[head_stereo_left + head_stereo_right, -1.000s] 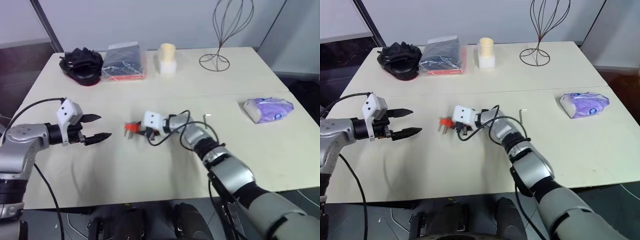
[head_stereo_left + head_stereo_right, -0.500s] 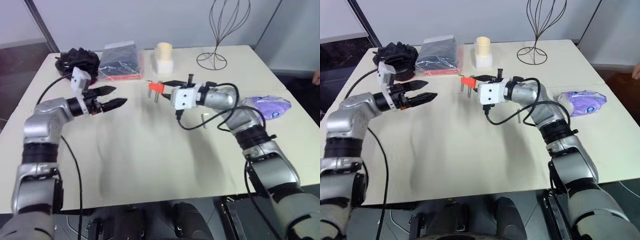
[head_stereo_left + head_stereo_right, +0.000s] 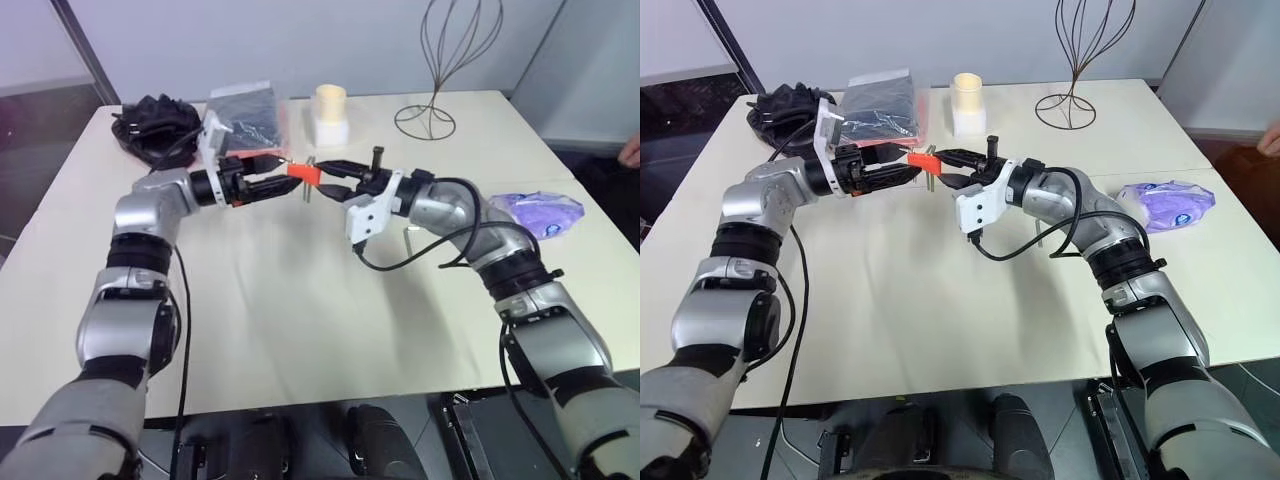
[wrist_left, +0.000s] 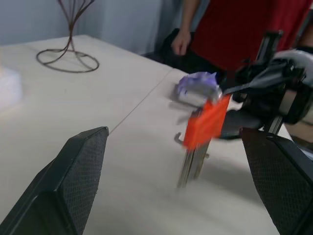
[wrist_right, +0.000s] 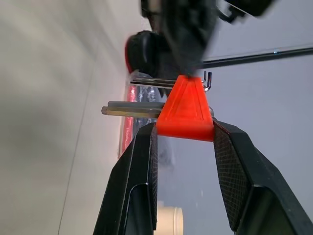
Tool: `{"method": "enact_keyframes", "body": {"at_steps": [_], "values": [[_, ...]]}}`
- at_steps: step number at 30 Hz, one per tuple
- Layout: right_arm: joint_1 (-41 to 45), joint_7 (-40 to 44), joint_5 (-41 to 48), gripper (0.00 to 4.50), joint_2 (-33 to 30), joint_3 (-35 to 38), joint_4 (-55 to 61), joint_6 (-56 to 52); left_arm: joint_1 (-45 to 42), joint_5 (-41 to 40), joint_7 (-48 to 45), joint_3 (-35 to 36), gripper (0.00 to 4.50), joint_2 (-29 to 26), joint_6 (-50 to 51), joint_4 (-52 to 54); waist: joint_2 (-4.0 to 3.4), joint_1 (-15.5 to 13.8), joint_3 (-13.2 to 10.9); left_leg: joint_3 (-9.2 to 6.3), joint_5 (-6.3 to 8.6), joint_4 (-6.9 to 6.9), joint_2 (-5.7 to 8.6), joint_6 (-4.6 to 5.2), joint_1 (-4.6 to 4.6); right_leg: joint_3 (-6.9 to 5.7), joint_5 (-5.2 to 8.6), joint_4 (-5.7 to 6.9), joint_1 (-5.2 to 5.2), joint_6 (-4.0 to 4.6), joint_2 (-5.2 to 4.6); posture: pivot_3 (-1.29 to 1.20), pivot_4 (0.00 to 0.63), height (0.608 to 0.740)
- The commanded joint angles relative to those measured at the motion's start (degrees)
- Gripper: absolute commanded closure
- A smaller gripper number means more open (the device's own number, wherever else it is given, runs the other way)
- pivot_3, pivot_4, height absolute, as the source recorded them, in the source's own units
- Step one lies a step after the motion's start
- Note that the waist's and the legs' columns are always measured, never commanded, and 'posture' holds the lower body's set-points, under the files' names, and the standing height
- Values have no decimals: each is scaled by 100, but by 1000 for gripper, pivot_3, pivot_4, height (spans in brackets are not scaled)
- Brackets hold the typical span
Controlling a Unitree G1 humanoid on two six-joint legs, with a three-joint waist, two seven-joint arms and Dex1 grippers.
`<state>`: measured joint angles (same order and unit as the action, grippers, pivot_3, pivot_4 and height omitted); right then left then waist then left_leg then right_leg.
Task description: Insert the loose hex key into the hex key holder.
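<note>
1. Holding: right gripper (image 3: 945,157) pinches the red hex key holder (image 3: 922,159) in the air above the table (image 3: 890,300), grey keys hanging down from it. Grip sits on the wide end of the block, per the right wrist view.
2. Left gripper (image 3: 898,163) has its fingers spread wide, empty, tips right at the holder from the other side.
3. Loose hex key (image 3: 409,233) lies flat on the table under the right forearm, well apart from both grippers.
4. Risk: left fingers look close enough to knock the holder; with such a shallow pinch it could twist or drop.
5. Risk: if the left takes the holder, a poor hold could cover the free slot.
6. Risk: thin key lying flat will be hard to pick; fingers may slide it away.
7. Surface: pale, smooth tabletop with a seam across it. Far side: black bundle (image 3: 780,105), dark packet (image 3: 880,105), cream cup (image 3: 966,100), wire stand (image 3: 1070,60). Purple packet (image 3: 1168,203) on the right.
8. Room: grey walls; person in a red top (image 4: 234,29) beside the table.
</note>
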<state>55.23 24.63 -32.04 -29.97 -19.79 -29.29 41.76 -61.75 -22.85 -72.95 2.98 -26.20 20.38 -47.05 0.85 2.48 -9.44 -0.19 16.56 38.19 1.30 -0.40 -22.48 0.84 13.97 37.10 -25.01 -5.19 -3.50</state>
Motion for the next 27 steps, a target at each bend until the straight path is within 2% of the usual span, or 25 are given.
{"method": "enact_keyframes", "body": {"at_steps": [1,8,9,11,12,18,27], "values": [[118,-111,18,3443,-28,54,229,54,-225,83,-136,58,0,42,-193,-136,0,0,0,0,0,0,0,0,0,0,0,0,1,0,0,0,150,740],[97,-50,78,3443,40,44,312,-17,-185,247,-343,-27,0,199,-347,-158,1,0,0,-1,0,0,0,0,0,0,0,0,1,0,1,0,150,740],[95,-40,87,3443,51,41,329,-30,-197,245,-343,0,258,220,-344,-182,1,1,0,-1,0,0,0,0,0,0,0,1,1,0,1,0,150,740],[85,-21,103,3443,69,33,360,-48,-220,241,-350,39,825,246,-339,-226,1,0,0,-1,0,0,-1,0,0,0,0,1,1,0,1,0,150,740],[80,-12,110,3443,76,29,372,-55,-228,245,-354,48,1268,253,-343,-243,1,0,0,-1,0,0,-1,0,0,0,0,1,1,0,1,0,150,740],[-8,66,140,3443,116,-21,486,-101,-225,251,-382,101,4404,302,-378,-278,1,-5,-1,-1,0,2,0,0,0,0,0,1,3,0,1,0,150,740],[-103,163,180,3443,115,-86,518,-105,-227,320,-307,133,4462,308,-460,-248,1,-4,-1,-2,0,2,-1,1,0,0,0,1,3,0,2,0,150,740]]}}
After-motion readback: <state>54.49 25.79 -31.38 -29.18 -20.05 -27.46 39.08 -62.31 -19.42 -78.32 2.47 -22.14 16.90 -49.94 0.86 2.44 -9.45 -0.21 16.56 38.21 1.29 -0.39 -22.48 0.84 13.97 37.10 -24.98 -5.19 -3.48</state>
